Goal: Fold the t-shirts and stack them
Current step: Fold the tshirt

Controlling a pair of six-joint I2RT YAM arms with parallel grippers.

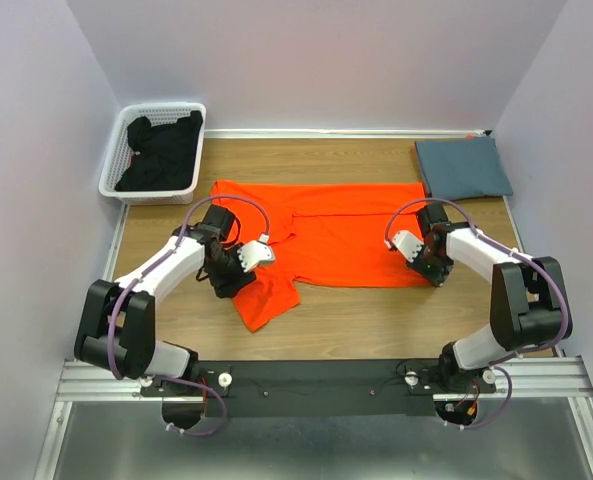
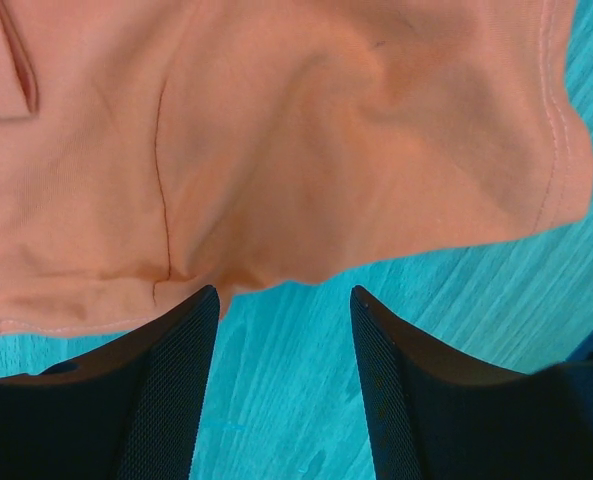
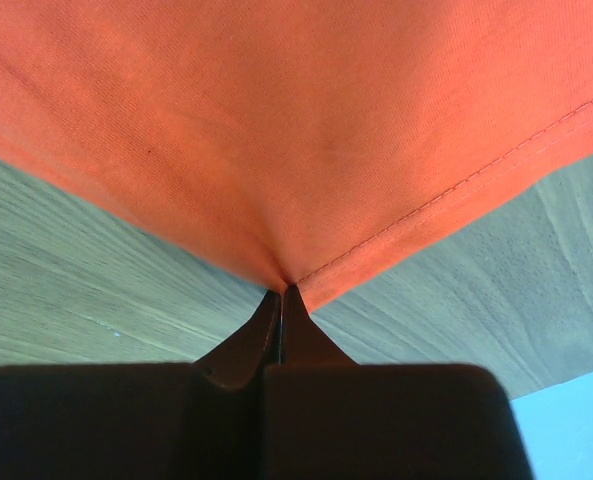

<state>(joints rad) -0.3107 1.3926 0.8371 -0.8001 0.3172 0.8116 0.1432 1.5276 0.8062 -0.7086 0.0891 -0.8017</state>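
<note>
The orange t-shirt (image 1: 326, 230) lies spread across the middle of the table, one sleeve bunched at its near left. My left gripper (image 1: 228, 282) is open at that sleeve; in the left wrist view the cloth (image 2: 276, 130) lies just past the spread fingertips (image 2: 201, 300), with bare table between them. My right gripper (image 1: 436, 277) is shut on the shirt's near right corner; the right wrist view shows the hem (image 3: 306, 150) pinched at the closed tips. The slate blue-grey t-shirt (image 1: 463, 166) lies folded at the far right.
A white basket (image 1: 111, 180) with dark cloth in it stands at the far left corner. Purple walls close in the table on three sides. The wooden table (image 1: 376, 320) has a black rail along its near edge.
</note>
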